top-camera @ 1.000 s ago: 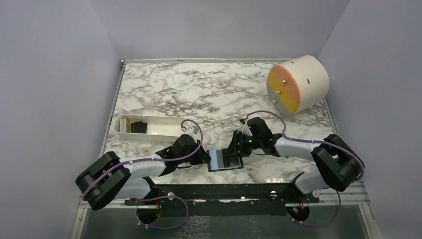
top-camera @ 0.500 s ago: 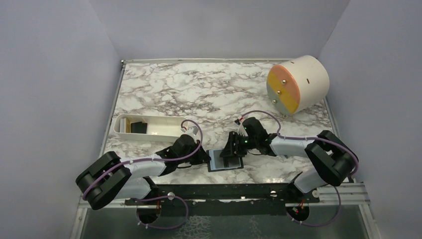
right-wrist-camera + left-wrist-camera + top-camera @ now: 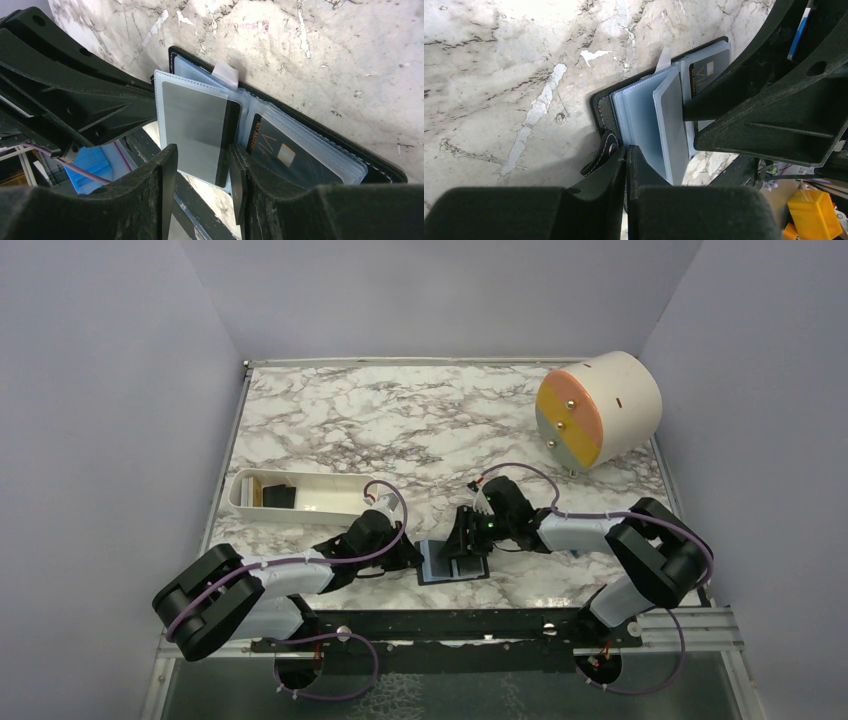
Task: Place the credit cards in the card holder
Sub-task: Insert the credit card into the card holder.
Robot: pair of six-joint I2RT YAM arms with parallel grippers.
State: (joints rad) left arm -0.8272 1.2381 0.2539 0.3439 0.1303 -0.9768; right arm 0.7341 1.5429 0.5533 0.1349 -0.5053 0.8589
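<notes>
The card holder lies open near the table's front edge, black outside with light blue sleeves. My left gripper is shut on its left edge, beside the stitched strap; its tips are pressed together. My right gripper hangs over the holder. Its parted fingers are against a grey credit card with a dark stripe. Most of that card sits inside a raised clear sleeve. A dark credit card with a gold chip lies in another sleeve, and shows in the left wrist view.
A white oblong tray holding dark items stands left of the arms. A big white drum with an orange and yellow face lies at the back right. Grey walls close in the marble table on three sides.
My right gripper has shifted left over the card holder, pushing the grey card deeper into the sleeve. The left gripper and the holder have stayed put.
</notes>
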